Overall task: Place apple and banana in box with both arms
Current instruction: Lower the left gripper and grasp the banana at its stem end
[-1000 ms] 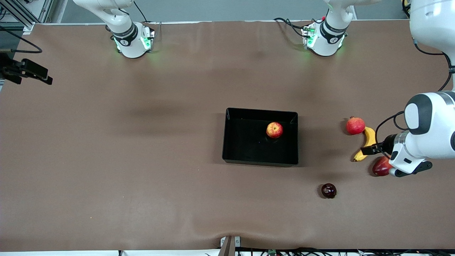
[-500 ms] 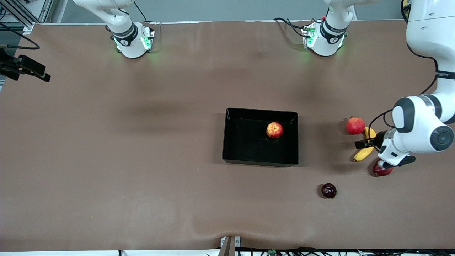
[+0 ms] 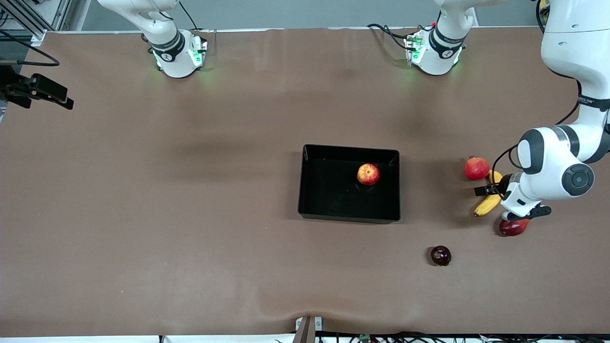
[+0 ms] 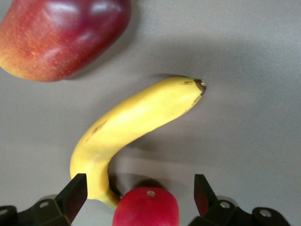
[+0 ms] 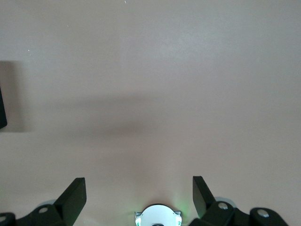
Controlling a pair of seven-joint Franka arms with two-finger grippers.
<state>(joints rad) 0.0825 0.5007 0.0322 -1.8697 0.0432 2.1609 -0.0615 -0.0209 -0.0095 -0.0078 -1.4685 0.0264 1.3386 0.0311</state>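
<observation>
The left gripper point(image 3: 482, 190) hangs over the curved yellow banana point(image 3: 487, 204), fingers point(image 4: 75, 194) spread wide and holding nothing. The right gripper point(image 5: 138, 195), at the right arm's end of the table, is equally wide and empty. The left arm hides part of the banana and a red mango-like fruit point(image 3: 512, 227). One yellow-patched red apple point(image 3: 368, 174) lies in the glossy black tray point(image 3: 333, 216); one red pomegranate point(image 3: 476, 168) and one dark purple fruit point(image 3: 441, 255) rest on the table.

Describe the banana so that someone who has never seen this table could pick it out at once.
Start at the black box in the middle of the table and look toward the left arm's end, where a few fruits lie under the open left gripper. The banana lies between the pomegranate and a red mango-like fruit. It is the only long, curved, yellow fruit; its neighbours are rounded and red.
</observation>
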